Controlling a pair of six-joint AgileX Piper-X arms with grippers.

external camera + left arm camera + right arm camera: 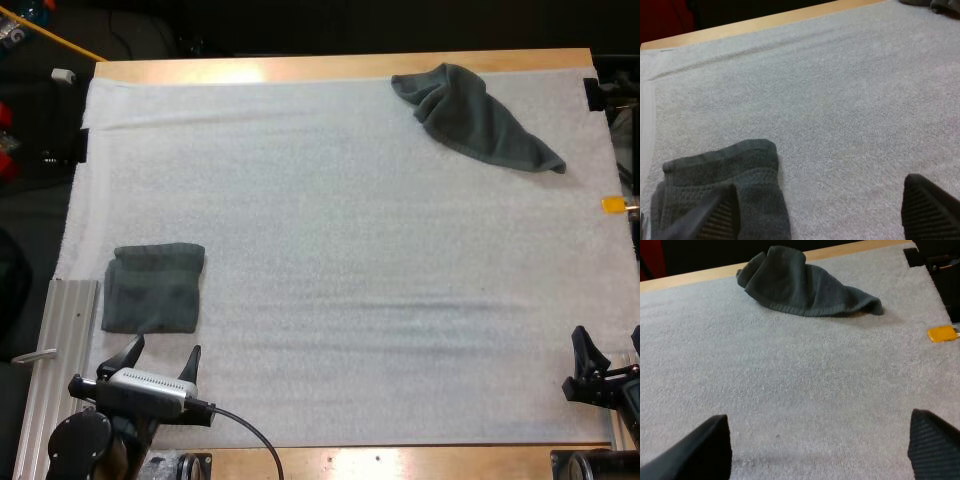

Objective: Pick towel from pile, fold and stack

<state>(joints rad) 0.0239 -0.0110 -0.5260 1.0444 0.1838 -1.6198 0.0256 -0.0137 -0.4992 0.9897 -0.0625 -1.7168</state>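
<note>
Grey-green crumpled towel (475, 118) sits upper right of frame on the white mat (350, 250), long axis slanting down-right, up and a bit left of the right gripper (608, 348) at lower right, so right arm's nearer; left gripper (160, 358) at lower left just below the folded towel (153, 288), both sets of fingers spread, holding nothing

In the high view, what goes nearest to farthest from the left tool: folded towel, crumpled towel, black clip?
1. The folded towel, just ahead of the left tool.
2. The crumpled towel, far side, toward the right.
3. The black clip, at the far right corner of the mat.
</note>
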